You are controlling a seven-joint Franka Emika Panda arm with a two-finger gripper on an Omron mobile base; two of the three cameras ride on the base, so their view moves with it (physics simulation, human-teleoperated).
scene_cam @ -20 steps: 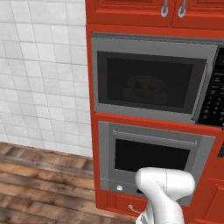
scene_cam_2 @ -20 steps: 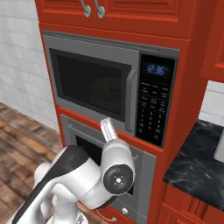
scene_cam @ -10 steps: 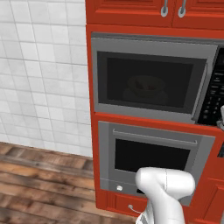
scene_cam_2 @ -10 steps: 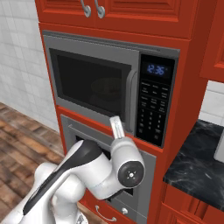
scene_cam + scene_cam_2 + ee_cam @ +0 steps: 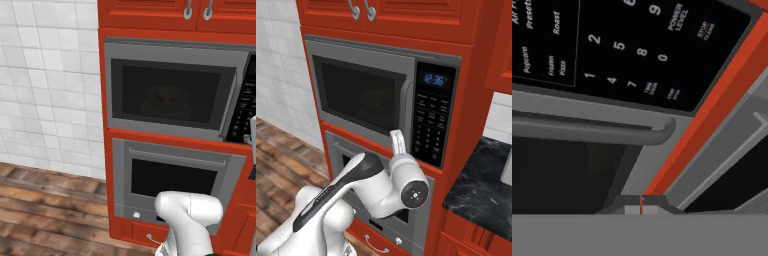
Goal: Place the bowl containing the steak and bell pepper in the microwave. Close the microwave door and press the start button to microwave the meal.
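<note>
The microwave (image 5: 170, 90) (image 5: 363, 90) sits built into the red cabinet, and its door (image 5: 130, 90) (image 5: 356, 92) is closed. Through the dark glass the bowl (image 5: 167, 104) shows dimly with reddish food in it; steak and bell pepper cannot be told apart. My gripper (image 5: 396, 135) (image 5: 641, 206) is shut and holds nothing. It points up just below the lower end of the curved door handle (image 5: 406, 107) (image 5: 587, 130), close to the bottom left corner of the black keypad (image 5: 431, 125) (image 5: 637, 45). In the left base view the hand (image 5: 252, 131) shows at the right edge beside the keypad (image 5: 245, 107).
A grey oven (image 5: 175, 180) (image 5: 338, 152) with a long bar handle sits right under the microwave. A black marble counter (image 5: 481, 192) lies to the right. White tiled wall (image 5: 50, 85) and wood floor (image 5: 45, 215) are to the left. Red cabinet doors (image 5: 406, 15) hang above.
The arm has swung right and up, carrying the shut gripper from in front of the oven toward the keypad's lower corner. The microwave door has stayed closed.
</note>
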